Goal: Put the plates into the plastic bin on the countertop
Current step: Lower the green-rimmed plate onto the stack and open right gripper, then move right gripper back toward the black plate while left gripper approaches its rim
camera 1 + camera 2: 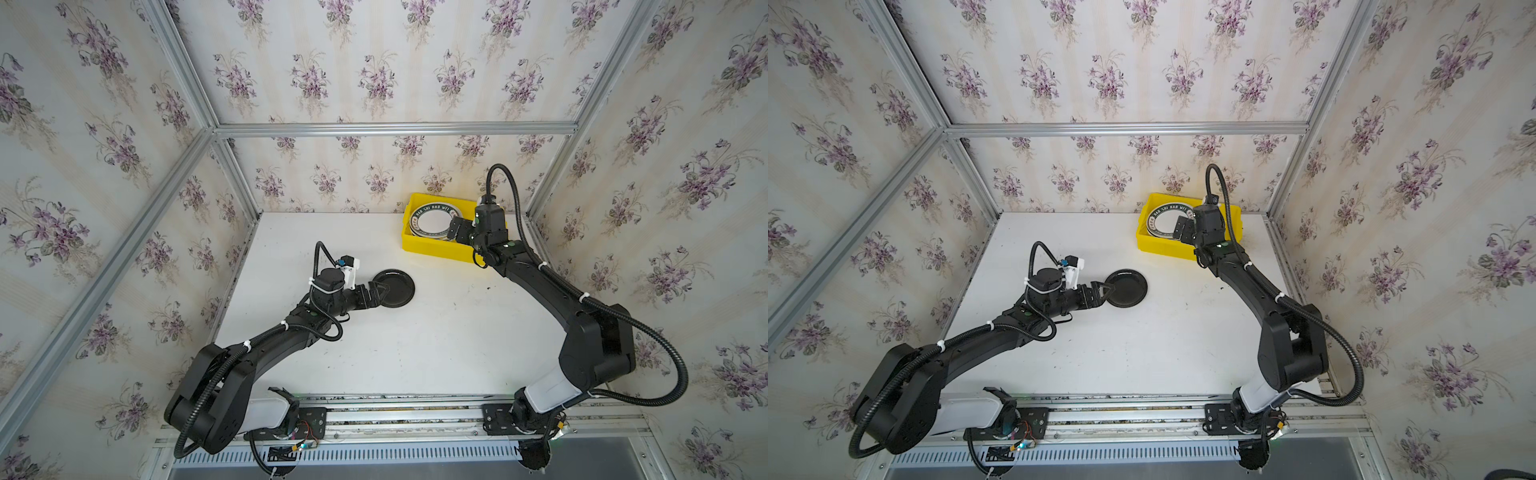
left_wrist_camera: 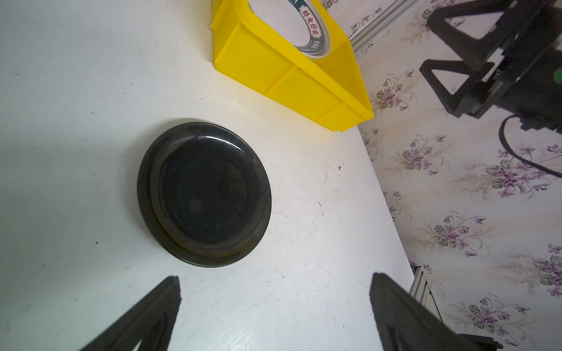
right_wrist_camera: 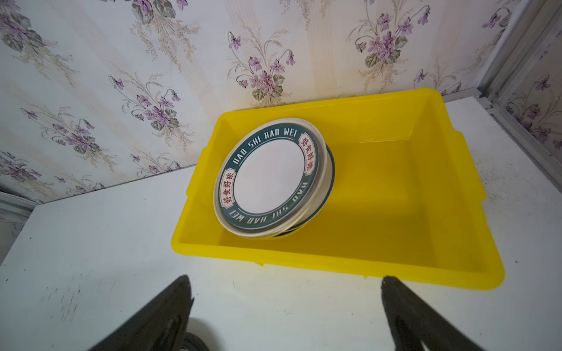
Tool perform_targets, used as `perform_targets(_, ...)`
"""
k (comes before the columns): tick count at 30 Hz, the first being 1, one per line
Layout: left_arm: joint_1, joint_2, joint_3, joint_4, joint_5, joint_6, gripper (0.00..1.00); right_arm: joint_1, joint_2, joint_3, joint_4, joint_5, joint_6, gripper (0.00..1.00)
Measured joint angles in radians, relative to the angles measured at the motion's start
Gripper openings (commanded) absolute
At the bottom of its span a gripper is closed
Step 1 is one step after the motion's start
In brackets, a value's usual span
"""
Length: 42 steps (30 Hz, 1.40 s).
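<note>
A black plate [image 1: 392, 288] [image 1: 1125, 287] [image 2: 203, 194] lies flat on the white countertop [image 1: 436, 332]. My left gripper [image 1: 382, 290] [image 1: 1109, 287] [image 2: 275, 277] hovers open at its near edge, with nothing between the fingers. The yellow plastic bin [image 1: 432, 248] [image 1: 1163, 248] [image 3: 334, 263] [image 2: 292, 82] stands at the back right. A stack of plates fills its left half, topped by a white plate with a dark lettered rim [image 1: 432, 222] [image 1: 1165, 222] [image 3: 269, 179]. My right gripper [image 1: 455, 227] [image 1: 1182, 228] [image 3: 286, 278] hangs open and empty above the bin.
The bin sits against the wallpapered back wall [image 1: 374, 174], near the right corner post [image 1: 552, 166]. Aluminium rails [image 1: 395, 409] frame the countertop at the front, where both arm bases are mounted. Dark scuffs mark the white surface.
</note>
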Motion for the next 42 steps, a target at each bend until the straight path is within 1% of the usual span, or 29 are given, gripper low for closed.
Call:
perform_targets(8,0.0,-0.117,-0.04,-0.014,-0.077,0.036,0.99,0.0,-0.24,-0.293,0.144,-0.077,-0.018,1.0)
perform_targets(12,-0.001,-0.157,-0.08,-0.006,-0.134,0.051,0.99,-0.02,-0.333,-0.382,0.172,-0.121,0.002,0.99)
perform_targets(15,-0.001,-0.176,-0.095,-0.012,-0.188,0.06,0.99,-0.069,-0.386,-0.423,0.173,-0.18,0.039,1.0)
perform_targets(19,-0.001,-0.172,-0.086,-0.027,-0.233,0.068,0.99,-0.123,-0.409,-0.459,0.168,-0.296,0.065,1.0)
perform_targets(22,-0.001,-0.158,-0.074,-0.073,-0.248,0.069,0.99,-0.148,-0.415,-0.499,0.185,-0.375,0.095,0.99)
perform_targets(26,-0.001,-0.141,-0.062,-0.128,-0.263,0.069,0.99,-0.169,-0.408,-0.58,0.26,-0.475,0.141,0.99)
perform_targets(29,-0.001,-0.132,-0.064,-0.153,-0.266,0.069,0.99,-0.177,-0.386,-0.591,0.29,-0.525,0.15,0.99)
perform_targets(35,-0.001,-0.106,-0.061,-0.17,-0.265,0.069,0.99,-0.194,-0.359,-0.597,0.335,-0.583,0.151,0.99)
perform_targets(39,0.0,-0.089,-0.056,-0.171,-0.258,0.069,0.99,-0.198,-0.369,-0.61,0.351,-0.591,0.167,1.0)
perform_targets(42,0.0,-0.048,-0.05,-0.17,-0.244,0.069,0.99,-0.199,-0.377,-0.624,0.364,-0.595,0.169,1.0)
